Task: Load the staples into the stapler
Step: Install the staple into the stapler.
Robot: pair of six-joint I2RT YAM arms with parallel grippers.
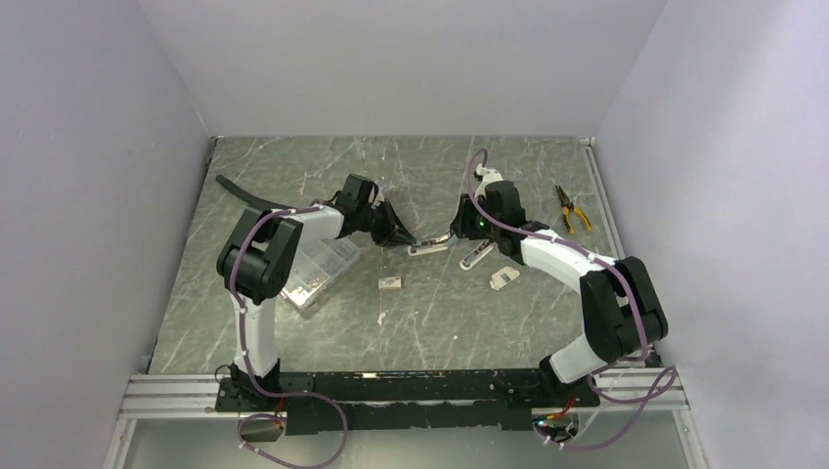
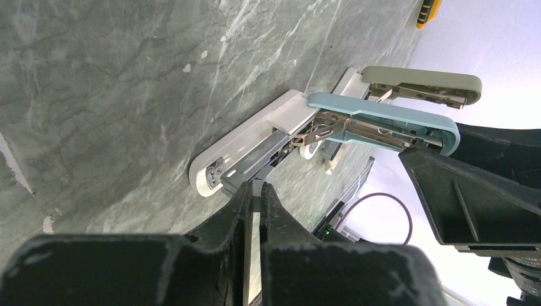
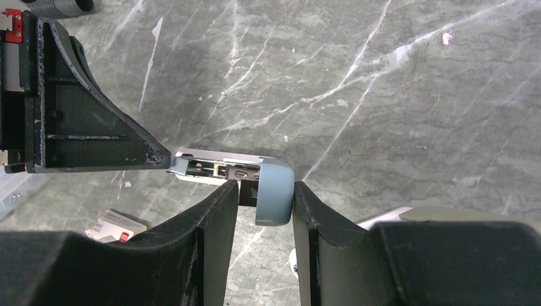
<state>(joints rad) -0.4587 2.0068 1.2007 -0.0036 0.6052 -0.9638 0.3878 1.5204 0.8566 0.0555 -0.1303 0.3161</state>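
Top external view, from the arm bases outward: the staples, a small white box, lie flat on the marbled table. They are on the near side of the stapler and a little to its left, apart from it and touched by neither arm. A small white piece lies on the near side too, to the stapler's right. The stapler itself lies in mid-table with both arms meeting over it. The left gripper is at its left end. In the left wrist view its fingers are pressed almost together, only a sliver between them, with their tips at the end of the metal staple channel. Whether anything thin is pinched there I cannot tell. The right gripper is at the stapler's right end, its jaws at a middling width and clamped on the rounded end of the blue top. That top is swung up off the white base, so the channel lies bare. Just right of the stapler lies a second stapler with a greyish top, likewise swung open. Left of the stapler, partly under the left arm, sits a clear plastic case. Farther back and well to the right of the stapler, yellow-handled pliers lie near the wall.
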